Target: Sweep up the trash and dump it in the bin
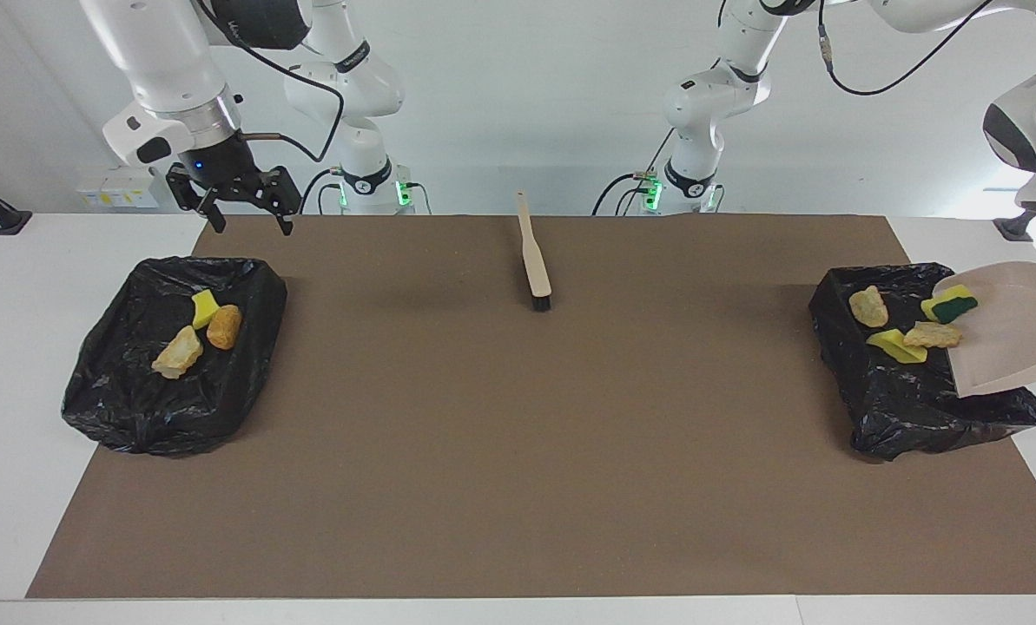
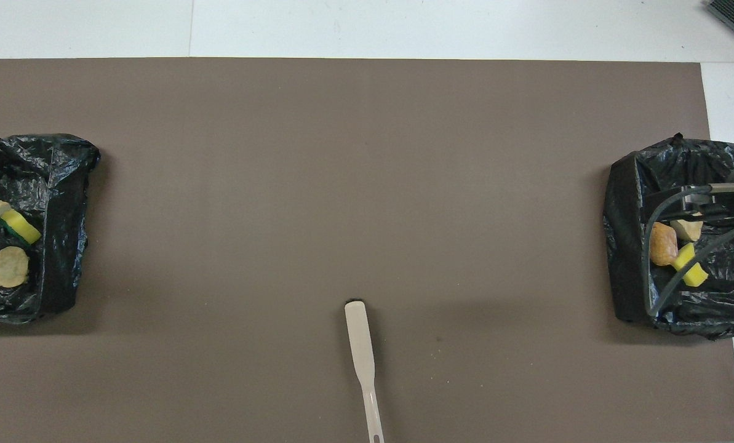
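Handling: the trash (image 1: 895,345) looks light and soft. Sponge should squash and spring back, and the tan chunks look crumbly, so they'd likely shed bits if pinched.
Where to hold: I'd say not the scraps at all. They're best moved by the dustpan (image 1: 1012,325), gripped at its handle, which runs off the frame edge.
Left gripper: out of frame and clamped tight. The pan hangs tilted off that arm, lip down over the bin (image 1: 908,408) at the frame edge on the left arm's end of the table (image 1: 14,347).
Right gripper (image 1: 253,224): spread wide and carrying nothing, high in the upper corner of the facing view, over the mat's (image 1: 518,477) edge by the other bin (image 1: 135,408). This arm waits.
Brush (image 1: 534,260): upper middle of the frame, flat on the mat, dark bristles pointing away from the robots, untouched.
Left-arm bin, top down: a tan chunk (image 1: 868,305) lies on the black liner. The green-and-yellow sponge (image 1: 949,306) sits right at the pan's lip. The pale crumbly piece (image 1: 933,334) is just below it, touching the flat yellow sponge. I can't tell whether the two at the lip have left the pan.
Right-arm bin, top down: a bright yellow sponge bit (image 1: 205,307), then an orange-brown lump (image 1: 224,326) beside it, then a pale tan chunk (image 1: 179,354), all resting on the crumpled liner.
Progress: no scraps show on the mat, so my read is that the dump is nearly done.
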Tool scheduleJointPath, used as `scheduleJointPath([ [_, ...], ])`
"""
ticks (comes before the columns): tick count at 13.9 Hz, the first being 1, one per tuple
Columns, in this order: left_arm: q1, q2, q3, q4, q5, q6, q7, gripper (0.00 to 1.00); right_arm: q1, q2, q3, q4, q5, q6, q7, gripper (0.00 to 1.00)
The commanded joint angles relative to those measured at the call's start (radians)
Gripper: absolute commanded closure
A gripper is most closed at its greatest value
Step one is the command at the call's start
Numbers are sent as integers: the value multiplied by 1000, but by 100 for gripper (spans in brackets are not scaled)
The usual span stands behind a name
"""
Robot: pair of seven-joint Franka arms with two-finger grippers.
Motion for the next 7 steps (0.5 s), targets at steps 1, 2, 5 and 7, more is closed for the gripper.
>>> scheduleJointPath([
  [1, 19, -11, 17, -17, 36, 115, -19, 100, -4, -6, 4, -3, 15, -1, 9, 0],
  [2, 22, -9, 17, -11, 75, 149, -19, 100, -4, -6, 4, -2, 15, -2, 9, 0],
  [5, 5, -7, 17, 2, 113, 150, -32, 100, -4, -6, 1, -3, 15, -2, 10, 0],
  [7, -7, -11, 11, 18, 106, 125, -32, 100, -4, -6, 3, -3, 15, -2, 10, 0],
])
